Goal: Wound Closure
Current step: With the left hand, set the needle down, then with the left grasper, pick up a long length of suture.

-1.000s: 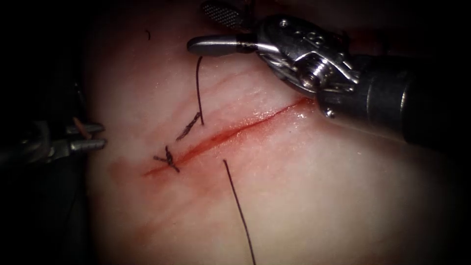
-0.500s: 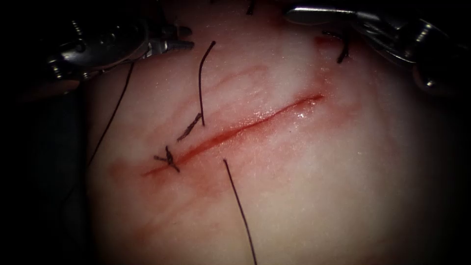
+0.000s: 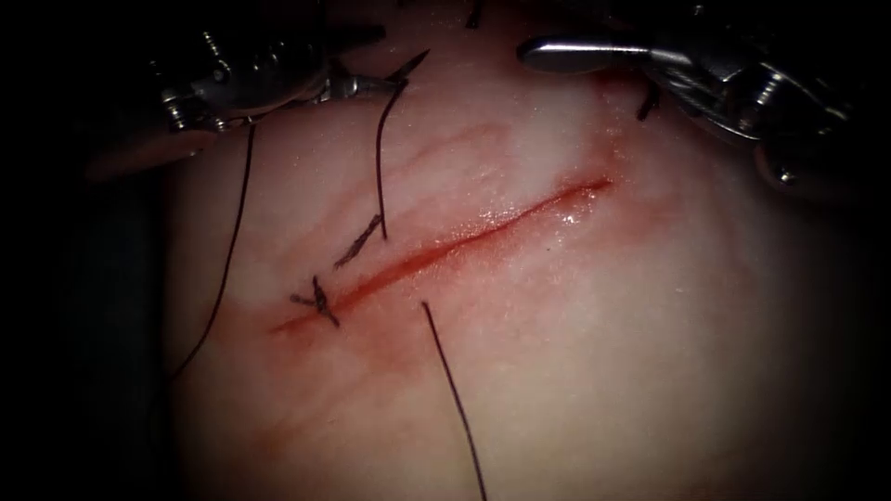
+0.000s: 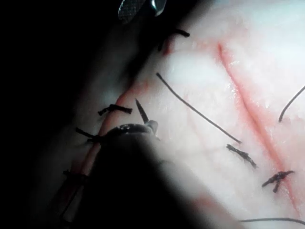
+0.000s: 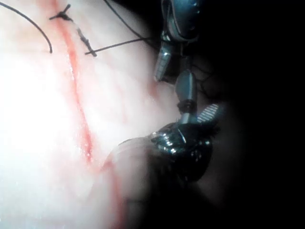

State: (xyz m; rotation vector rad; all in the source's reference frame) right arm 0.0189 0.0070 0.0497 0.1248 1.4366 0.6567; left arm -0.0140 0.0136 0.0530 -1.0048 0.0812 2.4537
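We see the left tool [image 3: 367, 85] clamped on the needle [image 3: 408, 67] near its tip (clear of the tissue [image 3: 594, 353]); the right tool's [image 3: 557, 54] jaws gape, holding nothing.

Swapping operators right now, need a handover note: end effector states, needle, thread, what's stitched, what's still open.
Left end effector: shut on the needle, gripped just behind its point. The needle is not in the tissue. Thread trails from this tool down the left side of the cut.
Right end effector: open, holding nothing, near the cut's right end.
Done: one knotted stitch near the cut's left end; a loose thread end lies below it.
Left: the cut to the right of that stitch is unclosed.
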